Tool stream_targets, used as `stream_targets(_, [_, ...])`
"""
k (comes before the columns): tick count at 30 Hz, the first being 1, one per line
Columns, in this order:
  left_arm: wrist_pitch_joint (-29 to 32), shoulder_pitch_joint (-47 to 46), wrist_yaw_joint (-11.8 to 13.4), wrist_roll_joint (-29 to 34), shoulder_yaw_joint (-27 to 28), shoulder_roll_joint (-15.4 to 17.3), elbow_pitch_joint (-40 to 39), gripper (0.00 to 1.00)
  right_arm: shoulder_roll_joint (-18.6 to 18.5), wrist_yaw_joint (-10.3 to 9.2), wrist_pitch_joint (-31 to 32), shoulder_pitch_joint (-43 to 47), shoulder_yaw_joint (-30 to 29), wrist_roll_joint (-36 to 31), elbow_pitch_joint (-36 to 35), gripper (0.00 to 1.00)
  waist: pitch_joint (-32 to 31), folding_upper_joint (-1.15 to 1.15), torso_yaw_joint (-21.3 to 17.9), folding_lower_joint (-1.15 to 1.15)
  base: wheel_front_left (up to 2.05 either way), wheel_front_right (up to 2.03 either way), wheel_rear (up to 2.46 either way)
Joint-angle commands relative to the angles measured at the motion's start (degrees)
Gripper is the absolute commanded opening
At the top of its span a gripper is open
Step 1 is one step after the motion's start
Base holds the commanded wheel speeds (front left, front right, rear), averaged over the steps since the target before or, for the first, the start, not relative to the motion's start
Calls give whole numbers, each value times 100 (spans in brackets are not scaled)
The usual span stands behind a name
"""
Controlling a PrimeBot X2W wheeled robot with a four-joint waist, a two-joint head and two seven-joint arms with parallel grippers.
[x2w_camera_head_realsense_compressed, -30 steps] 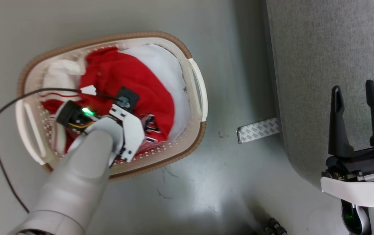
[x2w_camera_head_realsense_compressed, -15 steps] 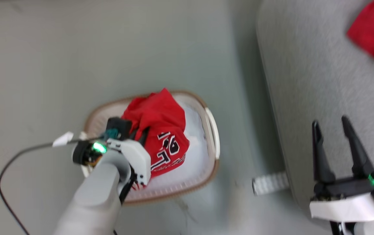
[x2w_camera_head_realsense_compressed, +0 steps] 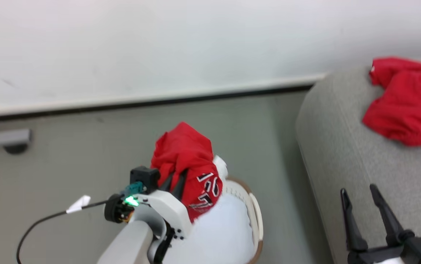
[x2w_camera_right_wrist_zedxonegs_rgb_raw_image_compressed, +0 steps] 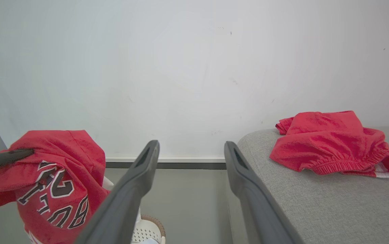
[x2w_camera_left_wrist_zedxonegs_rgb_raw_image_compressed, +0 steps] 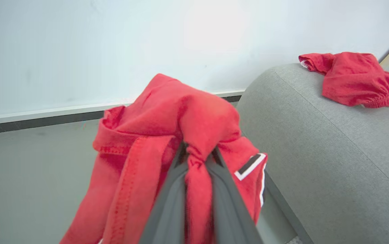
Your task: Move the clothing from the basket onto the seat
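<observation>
- Two red pieces show in the head view. The clothing [x2w_camera_head_realsense_compressed: 184, 154] hangs from the left hand [x2w_camera_head_realsense_compressed: 175, 178], held above the basket [x2w_camera_head_realsense_compressed: 257, 216]. Another red garment [x2w_camera_head_realsense_compressed: 405, 106] lies on the seat [x2w_camera_head_realsense_compressed: 342, 154]. The right hand [x2w_camera_head_realsense_compressed: 357, 190] hovers at the seat's near edge.
- Left wrist view: the fingers pinch tight on a bunched fold, with cloth draped over both tips.
- Right wrist view: the fingers are spread wide and empty, and the clothing hangs well off to their left.

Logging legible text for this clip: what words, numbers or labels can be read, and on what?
"91", likely, seen upside down: black white-outlined digits on the clothing in the left pincer.
Letters beside them: perhaps "BUL", cut off by folds, not certain.
No other text seen.
</observation>
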Motion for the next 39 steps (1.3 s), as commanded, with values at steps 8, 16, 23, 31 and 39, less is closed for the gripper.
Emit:
stream_targets(8, [604,730,251,-209,-1,170,-1586,0,-14,-13,-2,417,175,96,65,100,-956,0,239,2,0,0,0])
stream_targets(16, [1317,1314,614,-254,16,499,-3660,0,-13,-13,-2,606,279,83,49,100,-1249,0,317,2,0,0,0])
stream_targets(23, [1745,1555,839,-286,74,718,-4690,0,-38,-13,-1,515,613,-136,-162,100,-1320,0,341,2,0,0,0])
stream_targets(31, [1917,1618,912,-291,-10,741,-5001,0,-654,-13,-1,-83,1677,-12,-188,100,-1307,0,395,2,0,0,0])
stream_targets(39, [1962,1526,895,-272,-140,684,-4987,0,-692,-13,118,-1006,2780,354,184,100,-1310,0,423,2,0,0,0])
